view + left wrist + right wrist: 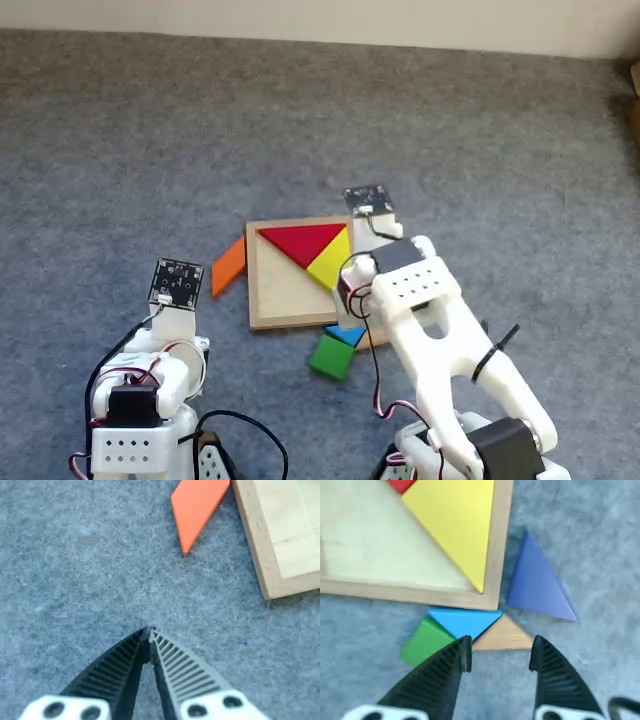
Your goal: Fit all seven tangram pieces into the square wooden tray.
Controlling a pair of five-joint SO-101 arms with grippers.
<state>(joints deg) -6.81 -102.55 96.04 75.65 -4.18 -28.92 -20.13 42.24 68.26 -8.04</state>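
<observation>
Grey carpet point(150, 130) covers the table, and the square wooden tray point(285, 295) lies near its middle in the high view. Two pieces sit inside it: a red triangle point(300, 242) along the 12 o'clock edge, and a yellow triangle point(330, 262) touching it on the 3 o'clock side. The rest of the tray floor is bare wood. An orange piece point(229, 265) lies on the carpet just outside the tray at 9 o'clock, close to the rim. At about 5 o'clock of the tray, a light blue triangle point(347, 335) lies against the rim, with a green piece point(331, 357) touching it farther out. The right wrist view also shows a dark blue triangle point(537, 587) on the carpet just beside the tray's corner, and a tan triangle point(505, 636) touching the light blue one. The right gripper point(500, 652) hovers over that cluster with its jaws spread apart, holding nothing. The left gripper point(150, 630) hangs over bare carpet at 8 o'clock of the tray, jaws pressed together and empty, well apart from the orange piece.
</observation>
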